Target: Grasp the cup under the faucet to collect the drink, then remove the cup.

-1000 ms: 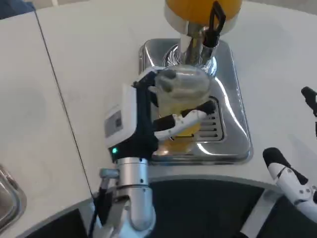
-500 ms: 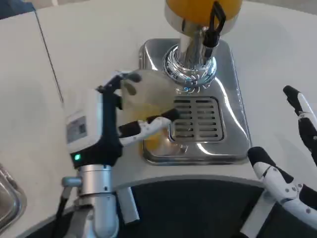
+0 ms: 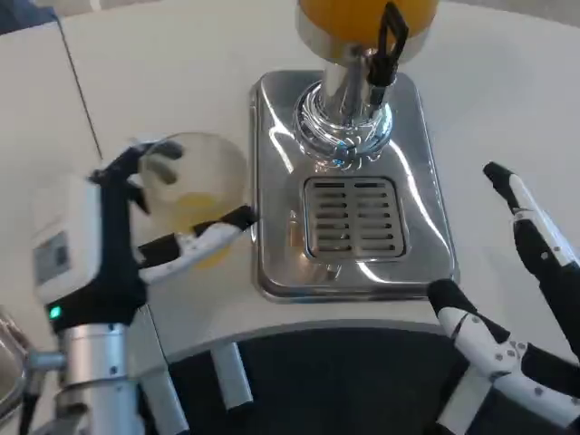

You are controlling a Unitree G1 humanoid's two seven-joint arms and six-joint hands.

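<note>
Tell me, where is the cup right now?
In the head view, the cup sits in the left robot hand, just left of the dispenser's steel tray.

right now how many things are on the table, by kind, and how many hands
cup: 1
drink dispenser: 1
drip tray: 1
hands: 2, left hand and right hand
total: 5

Cup (image 3: 195, 186) in left hand (image 3: 109, 240), left of tray (image 3: 426, 245) on table (image 3: 181, 82). Faucet (image 3: 349, 82) behind grate (image 3: 353, 217). Right hand (image 3: 521, 290) right of tray.
</note>
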